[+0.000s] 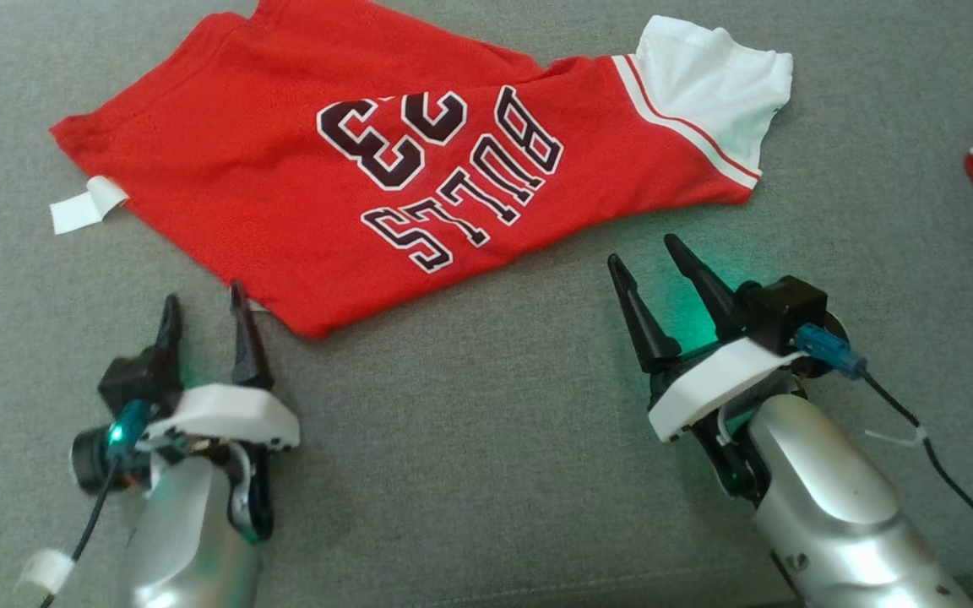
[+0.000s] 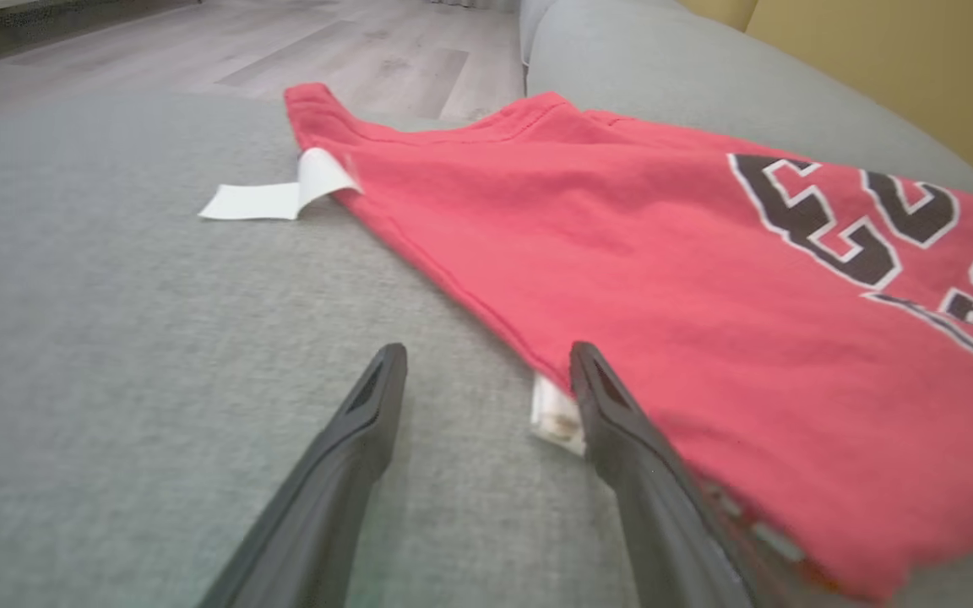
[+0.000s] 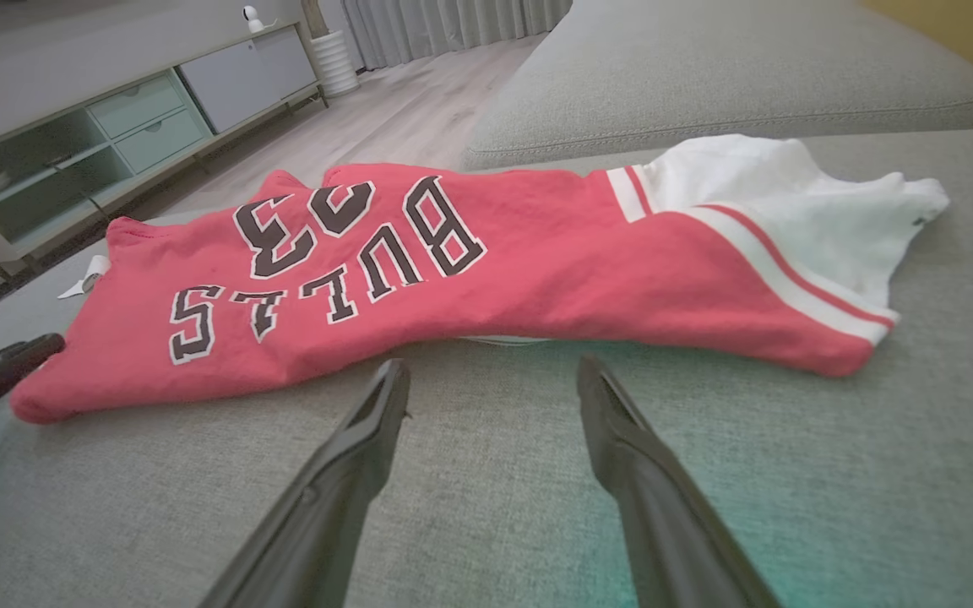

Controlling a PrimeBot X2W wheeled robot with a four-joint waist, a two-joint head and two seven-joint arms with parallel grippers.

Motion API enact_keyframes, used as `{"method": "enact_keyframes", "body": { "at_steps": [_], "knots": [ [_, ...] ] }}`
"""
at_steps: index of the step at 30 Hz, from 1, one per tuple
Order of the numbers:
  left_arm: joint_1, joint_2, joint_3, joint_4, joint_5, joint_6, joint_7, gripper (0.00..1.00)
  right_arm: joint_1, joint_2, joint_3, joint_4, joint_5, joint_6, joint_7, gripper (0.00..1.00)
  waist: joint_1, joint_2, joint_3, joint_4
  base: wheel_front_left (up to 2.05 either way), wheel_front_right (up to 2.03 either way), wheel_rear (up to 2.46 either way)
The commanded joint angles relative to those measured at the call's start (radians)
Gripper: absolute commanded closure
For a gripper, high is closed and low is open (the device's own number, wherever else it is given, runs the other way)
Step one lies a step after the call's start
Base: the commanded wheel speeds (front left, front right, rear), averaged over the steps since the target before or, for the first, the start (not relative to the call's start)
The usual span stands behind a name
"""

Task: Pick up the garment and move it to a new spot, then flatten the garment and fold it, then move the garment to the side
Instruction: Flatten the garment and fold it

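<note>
**While left gripper [image 1: 203, 295] and right gripper [image 1: 644, 249] stand open, jersey [image 1: 284, 169] lies on sofa [image 1: 486, 439]**

As its dark fingers are spread wide and hold nothing, the left gripper sits at the jersey's near corner, with one fingertip at the hem; I cannot tell if it touches. The right gripper, equally wide and empty, is near the jersey's lower edge, apart from it. The red jersey lies lettering-up. A white label [image 1: 85, 205] sticks out at its left side.

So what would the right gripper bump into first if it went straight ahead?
Probably the jersey: its near red edge lies just ahead of the open right gripper, with bare cushion between.
</note>
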Motion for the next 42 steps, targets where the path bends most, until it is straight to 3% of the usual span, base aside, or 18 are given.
{"method": "enact_keyframes", "body": {
  "at_steps": [1, 7, 24, 36, 42],
  "knots": [
    [0.018, 0.021, 0.037, -0.022, 0.003, 0.008, -0.002, 0.0, 0.001, 0.013, 0.009, -0.031, -0.005, 0.003, -0.011, 0.0, 0.0, 0.0, -0.001, 0.0, 0.0, 0.0, 0.0],
    [0.041, 0.021, 0.038, -0.022, -0.009, 0.004, -0.002, 0.0, -0.001, 0.017, 0.012, -0.032, -0.002, 0.003, -0.011, 0.0, 0.0, 0.0, -0.003, -0.009, 0.0, 0.0, 0.0],
    [0.023, 0.021, -0.031, -0.015, -0.036, -0.091, -0.002, 0.0, 0.009, 0.012, 0.003, -0.021, -0.004, 0.003, -0.011, 0.0, 0.0, 0.0, -0.004, -0.032, 0.0, 0.0, 0.0],
    [0.022, 0.021, -0.048, -0.112, -0.057, -0.111, -0.002, 0.0, 0.008, 0.018, 0.003, 0.008, 0.001, 0.003, -0.011, 0.0, 0.0, 0.0, -0.006, -0.038, 0.0, 0.0, 0.0],
    [0.0, 0.021, -0.058, -0.029, -0.045, -0.07, -0.002, 0.0, 0.003, 0.021, 0.004, 0.018, 0.002, 0.003, -0.011, 0.0, 0.0, 0.0, -0.002, -0.043, 0.0, 0.0, 0.0]
  ]
}}
